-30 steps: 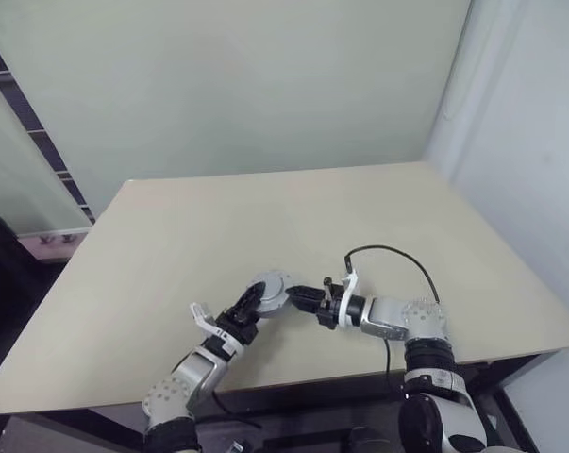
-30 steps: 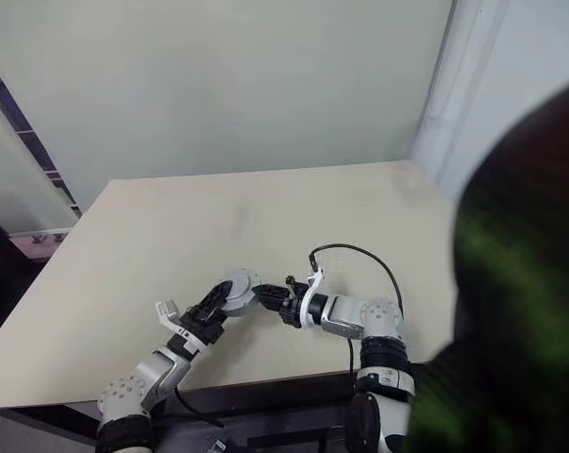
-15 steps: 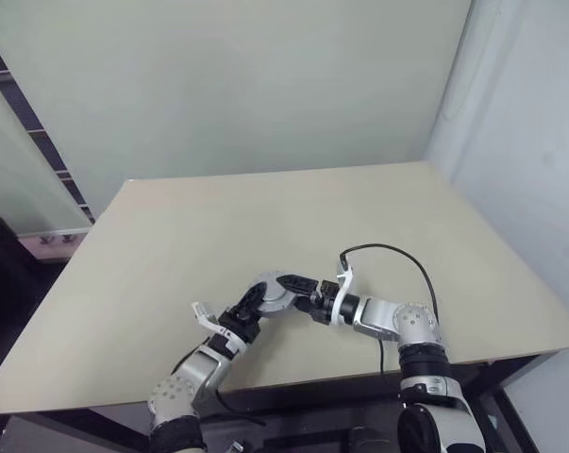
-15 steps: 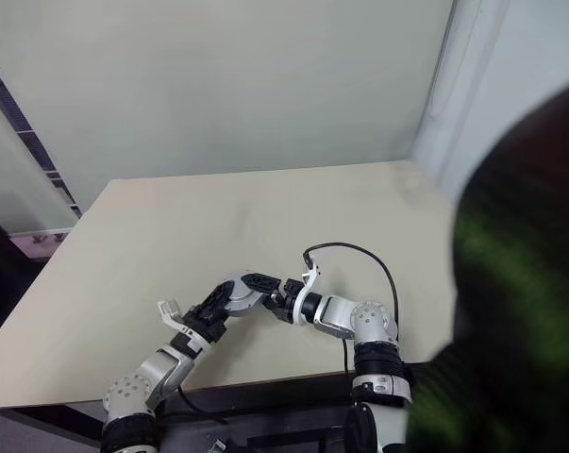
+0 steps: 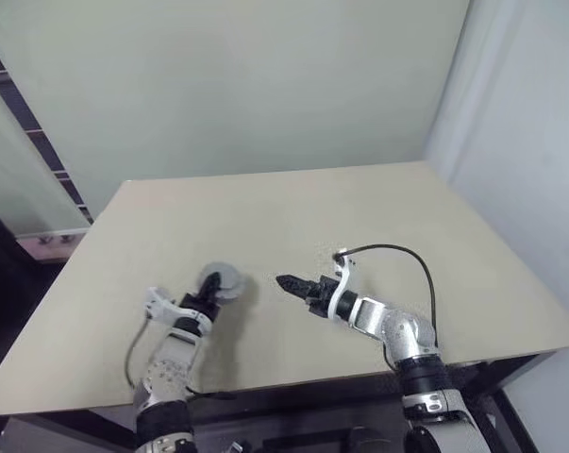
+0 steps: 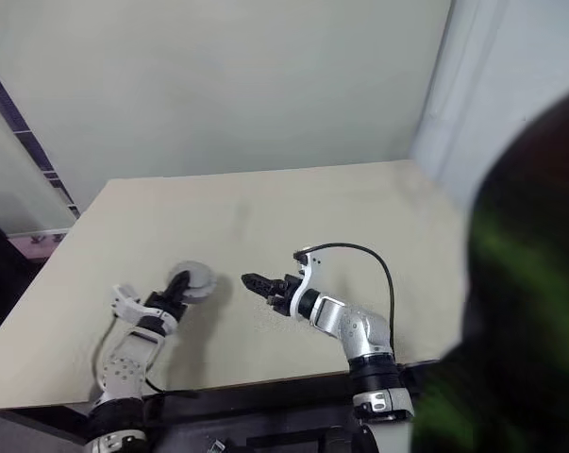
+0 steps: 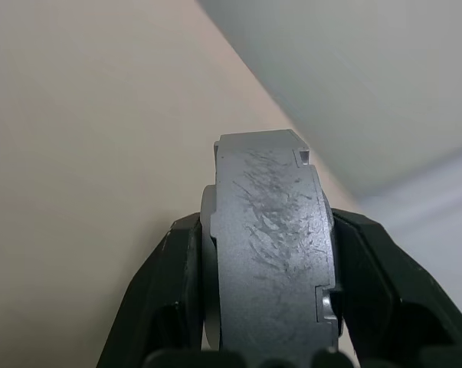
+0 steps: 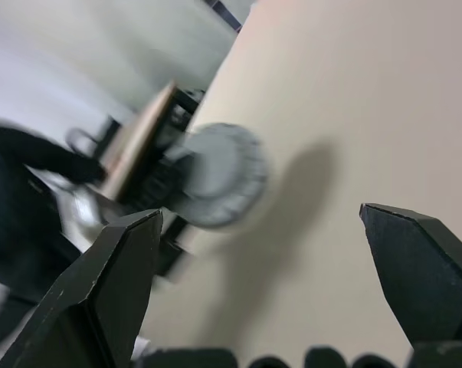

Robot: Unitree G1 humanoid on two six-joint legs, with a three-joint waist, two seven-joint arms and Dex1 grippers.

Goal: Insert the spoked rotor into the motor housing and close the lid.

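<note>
Nearest the robot, at about 8 o'clock on the beige table (image 5: 359, 203), the left gripper (image 5: 211, 289) is clamped on the motor housing (image 5: 224, 279), a round grey unit held just above the tabletop. In the left wrist view the two black fingers (image 7: 165, 295) press on its flat faces, with the scratched grey rim (image 7: 270, 261) standing edge-on between them. From this outside view it cannot be told whether the spoked rotor sits inside or whether the lid is already on. A little farther in, around 6 o'clock and towards the table's middle, the right gripper (image 5: 290, 282) hangs with its jaws spread wide and nothing between them. Its tips point towards 9 o'clock at the housing, which is near but apart. A black cable (image 5: 397, 249) loops off its wrist over the bare tabletop beyond. The main risk appears to be the grip itself. The fingers hold a smooth round body by two small patches, so a quick wrist roll or a bump from the right gripper could make it pivot or slip out and roll towards the near edge. If the lid is only resting on, tilting the unit could also shed it.
</note>
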